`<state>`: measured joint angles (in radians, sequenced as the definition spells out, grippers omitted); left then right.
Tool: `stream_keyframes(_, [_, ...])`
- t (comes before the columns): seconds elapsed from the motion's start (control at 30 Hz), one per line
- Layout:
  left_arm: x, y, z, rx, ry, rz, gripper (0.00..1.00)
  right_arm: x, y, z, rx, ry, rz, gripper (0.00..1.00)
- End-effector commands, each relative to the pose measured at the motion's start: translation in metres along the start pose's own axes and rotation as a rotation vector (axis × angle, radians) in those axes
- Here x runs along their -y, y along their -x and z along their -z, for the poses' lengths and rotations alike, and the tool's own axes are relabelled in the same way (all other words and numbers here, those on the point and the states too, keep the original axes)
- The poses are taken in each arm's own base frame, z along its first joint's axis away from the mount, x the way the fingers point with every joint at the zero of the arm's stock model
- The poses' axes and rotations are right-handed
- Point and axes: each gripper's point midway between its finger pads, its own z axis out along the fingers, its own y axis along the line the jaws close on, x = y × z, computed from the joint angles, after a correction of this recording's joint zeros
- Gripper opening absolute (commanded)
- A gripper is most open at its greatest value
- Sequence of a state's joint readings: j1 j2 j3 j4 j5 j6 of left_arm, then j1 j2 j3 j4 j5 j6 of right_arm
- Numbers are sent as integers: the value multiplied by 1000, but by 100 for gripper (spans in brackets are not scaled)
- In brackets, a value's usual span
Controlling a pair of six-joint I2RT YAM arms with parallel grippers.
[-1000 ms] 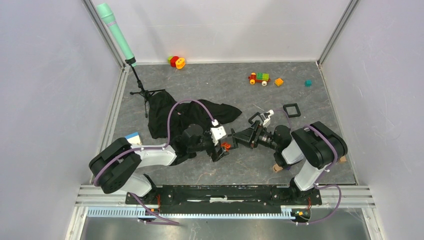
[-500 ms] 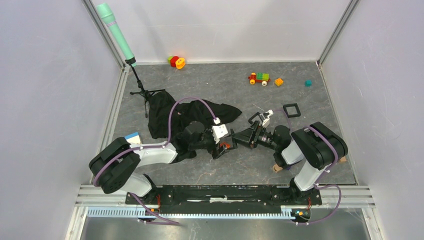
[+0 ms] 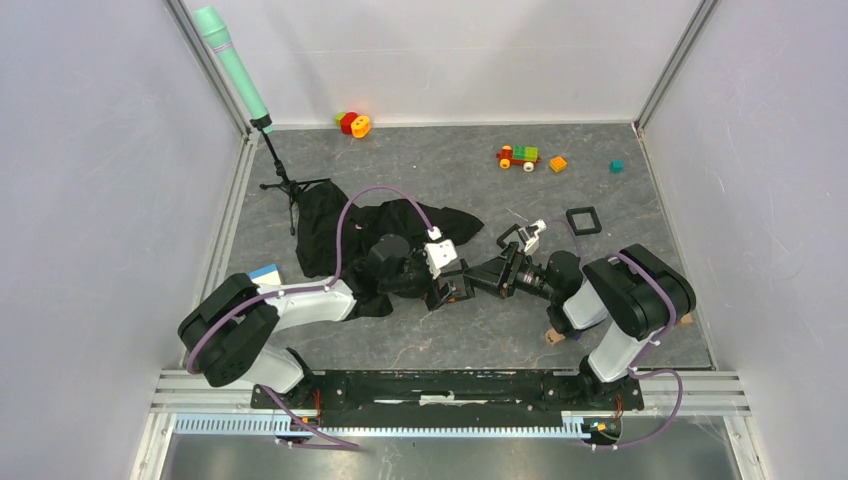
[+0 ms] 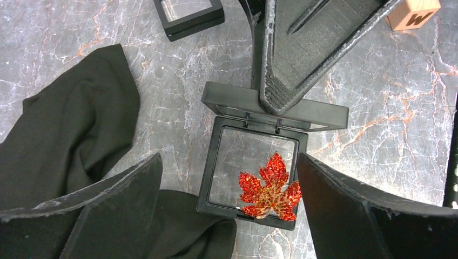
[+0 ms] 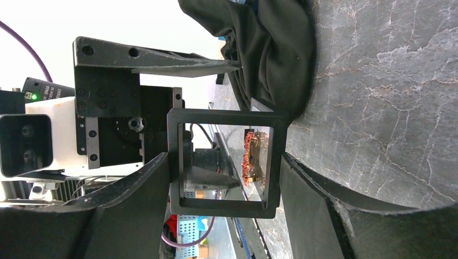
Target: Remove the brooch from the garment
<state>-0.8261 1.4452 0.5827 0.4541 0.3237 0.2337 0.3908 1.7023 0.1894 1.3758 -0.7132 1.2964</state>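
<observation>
- Top external: bright, even, diffuse light from overhead; only short, soft shadows under the arms.
- Garment (image 3: 325, 235) reads as near-solid black, with its folds mostly lost.
- Left wrist: sharp focus on the marble table (image 4: 389, 124) and brooch (image 4: 270, 186); faint reflections on the display case window (image 4: 246, 154).
- Right wrist: the upper-left background is blown out white.

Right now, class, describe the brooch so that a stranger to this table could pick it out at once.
Find the black T-shirt crumpled on the grey marble table; near it my right gripper holds up an open black display case. On the case's clear window rests the brooch, a glittery red-and-orange maple leaf, while the cloth and case beside it are plain black.
</observation>
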Motion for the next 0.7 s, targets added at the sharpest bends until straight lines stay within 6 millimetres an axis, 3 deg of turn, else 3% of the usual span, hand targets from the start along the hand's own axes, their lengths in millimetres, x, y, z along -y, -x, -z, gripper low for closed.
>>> stream_keyframes(0.0, [0, 17, 4, 33, -21, -56, 100, -17, 1, 0, -4, 62, 55, 54])
stream_keyframes(0.23, [6, 0, 24, -45, -32, -103, 100, -19, 3, -2, -2, 67, 59, 54])
stream_keyframes(0.5, [7, -11, 12, -99, -73, -99, 100, -21, 3, -2, -3, 61, 69, 54])
stream_keyframes(0.67, [5, -5, 11, -78, -72, -103, 100, -21, 2, -1, -4, 59, 70, 54])
